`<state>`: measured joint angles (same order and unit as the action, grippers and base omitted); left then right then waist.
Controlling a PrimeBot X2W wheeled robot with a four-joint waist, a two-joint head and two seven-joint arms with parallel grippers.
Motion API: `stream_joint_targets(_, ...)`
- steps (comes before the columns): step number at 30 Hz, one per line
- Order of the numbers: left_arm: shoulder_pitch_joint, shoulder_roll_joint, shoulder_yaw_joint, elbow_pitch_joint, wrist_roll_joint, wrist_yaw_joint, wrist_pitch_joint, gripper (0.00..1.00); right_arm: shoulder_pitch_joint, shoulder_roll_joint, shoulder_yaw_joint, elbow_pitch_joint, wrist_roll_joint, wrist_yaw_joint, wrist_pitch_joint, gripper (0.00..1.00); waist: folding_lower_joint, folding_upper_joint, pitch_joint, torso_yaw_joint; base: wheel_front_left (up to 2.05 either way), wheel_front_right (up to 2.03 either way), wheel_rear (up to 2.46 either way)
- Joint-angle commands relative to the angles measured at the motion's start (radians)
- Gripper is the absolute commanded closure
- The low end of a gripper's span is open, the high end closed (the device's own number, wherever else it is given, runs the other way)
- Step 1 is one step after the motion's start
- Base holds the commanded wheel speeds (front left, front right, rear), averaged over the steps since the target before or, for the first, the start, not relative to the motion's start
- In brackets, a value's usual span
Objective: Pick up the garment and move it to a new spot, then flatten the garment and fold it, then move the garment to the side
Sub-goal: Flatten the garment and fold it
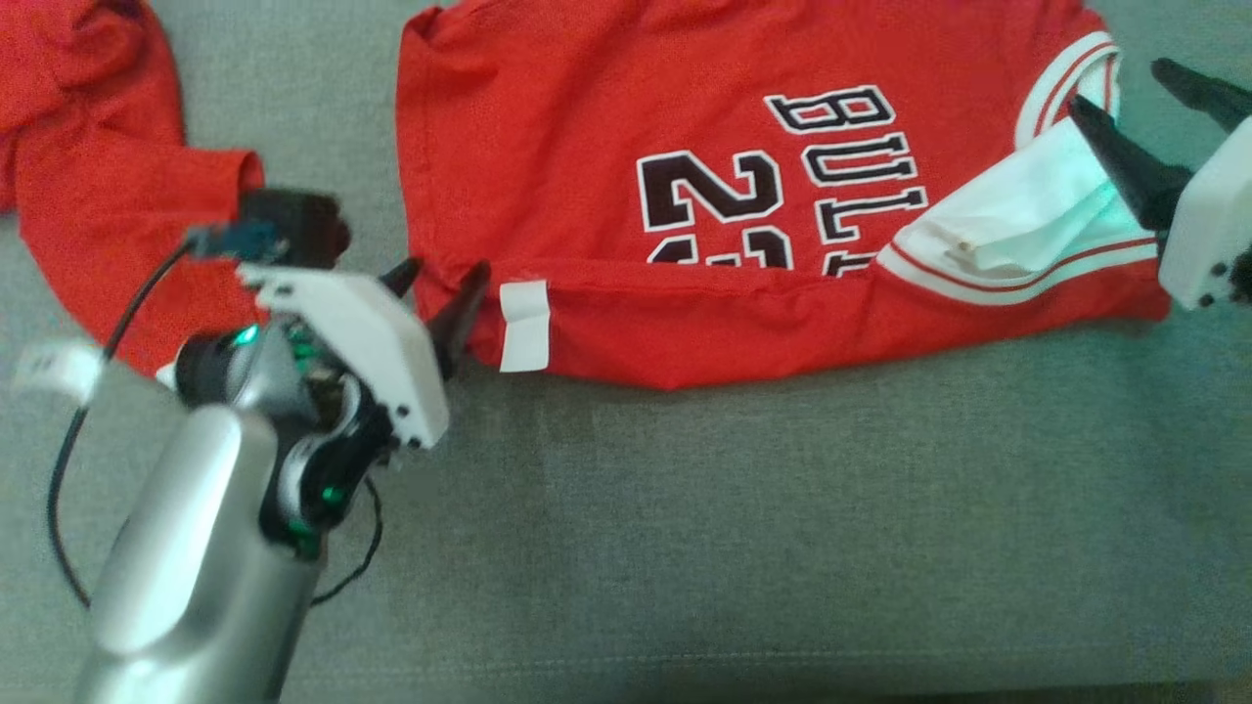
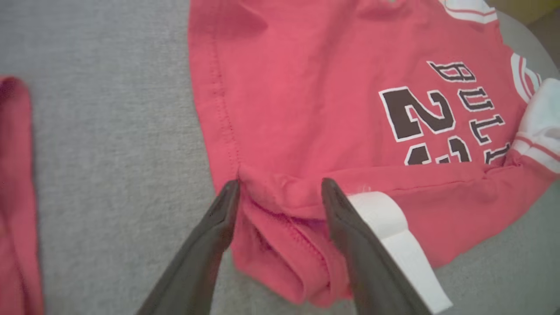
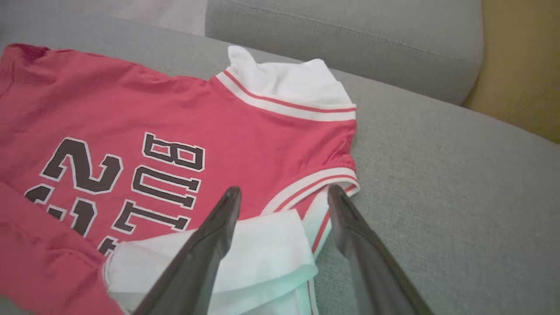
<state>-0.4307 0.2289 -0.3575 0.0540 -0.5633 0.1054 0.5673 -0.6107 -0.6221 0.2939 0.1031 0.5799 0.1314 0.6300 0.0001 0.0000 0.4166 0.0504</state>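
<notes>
On the sofa, head view: a red jersey lies across the far middle of the grey cushion, with its near edge folded up over the printed number.
Left gripper: jaws apart at the fold's near left corner, gripping nothing.
Right gripper: jaws apart over the white sleeve at the right end, gripping nothing.
Second red garment: crumpled at the far left, close to the left arm.
Risk: that arm or its loose black cable could drag the second garment into the work.
Left wrist view, fabric: soft matte knit with a stitched hem; thick layers are bunched between the fingers.
Label: a stiff white strip just beside the right finger.
Risk: a finger catching the bunch as it pulls away would likely spring the fold open.
Right wrist view, sleeve: smooth white cloth lying limp and turned over, between and under the fingers.
Trim: a ribbed, curved band in red and white.
Risk: the loose sleeve may flop outward and leave the next fold uneven.
</notes>
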Motion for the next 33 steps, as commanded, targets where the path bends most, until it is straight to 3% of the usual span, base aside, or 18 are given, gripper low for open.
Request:
stream_joint_targets(1, 0.027, 0.034, 0.064, -0.06, 0.003, 0.014, -0.025, 0.0, 0.035, -0.024, -0.007, -0.036, 0.001, -0.001, -0.024, 0.0, -0.0001, 0.0, -0.029, -0.015, 0.0, 0.0, 0.0)
stream_joint_targets(7, 0.185, 0.045, 0.138, -0.184, -0.017, 0.069, -0.103, 0.0, 0.238, -0.067, -0.054, -0.103, 0.011, -0.001, -0.005, 0.0, -0.0001, 0.0, -0.072, -0.03, 0.0, 0.0, 0.0)
stream_joint_targets(11, 0.26, 0.036, 0.135, -0.223, -0.035, 0.073, -0.112, 0.0, 0.35, -0.084, -0.102, -0.139, 0.004, -0.001, 0.032, 0.0, -0.0001, 0.0, -0.05, -0.029, 0.0, 0.0, 0.0)
stream_joint_targets(18, 0.24, 0.023, 0.117, -0.207, -0.038, 0.063, -0.119, 0.0, 0.354, -0.047, -0.159, -0.138, -0.04, -0.001, 0.061, 0.0, -0.0001, 0.0, -0.01, -0.022, 0.0, 0.0, 0.0)
stream_joint_targets(33, 0.166, 0.017, 0.077, -0.119, -0.042, 0.02, -0.118, 0.0, 0.267, 0.005, -0.12, -0.088, -0.081, -0.001, 0.116, 0.0, -0.0001, 0.0, 0.027, -0.022, 0.0, 0.0, 0.0)
